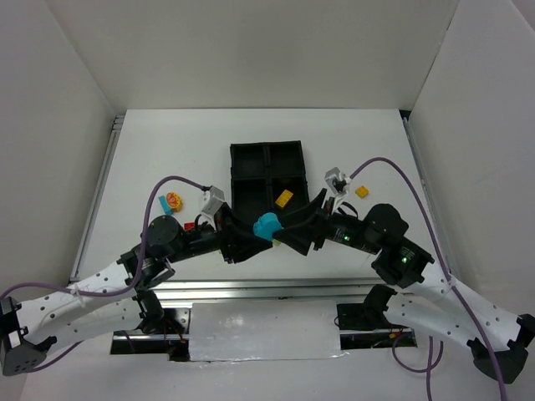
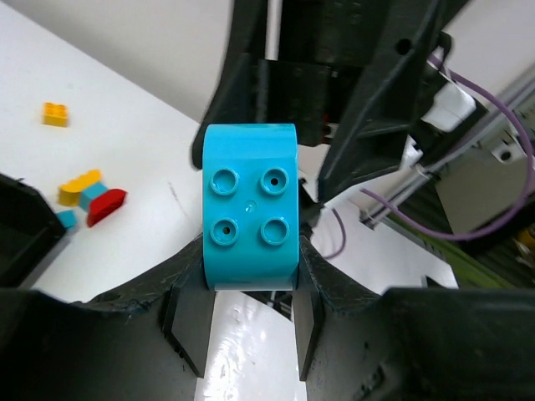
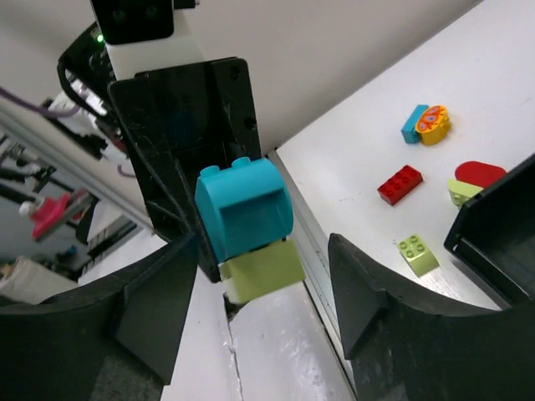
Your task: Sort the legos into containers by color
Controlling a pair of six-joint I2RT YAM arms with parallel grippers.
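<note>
A cyan-blue lego (image 1: 267, 225) with a pale lime green lego (image 3: 261, 270) stuck under it hangs just in front of the black tray of containers (image 1: 265, 148). My left gripper (image 2: 251, 251) is shut on the cyan lego (image 2: 251, 205). My right gripper (image 3: 263, 251) is open; its fingers stand on either side of the stacked pair (image 3: 244, 207), apart from it. An orange-yellow lego (image 1: 285, 198) lies in the near right container. Other legos lie on the table: a red brick (image 3: 399, 184), a lime brick (image 3: 417, 253), and a yellow brick (image 1: 362, 191).
Left of the tray lie an orange-yellow and cyan piece (image 1: 173, 200) and a red piece (image 1: 190, 225). The tray's corner (image 3: 501, 242) sits close on the right of the right wrist view. The metal rail of the table's near edge (image 1: 267, 288) runs below both grippers.
</note>
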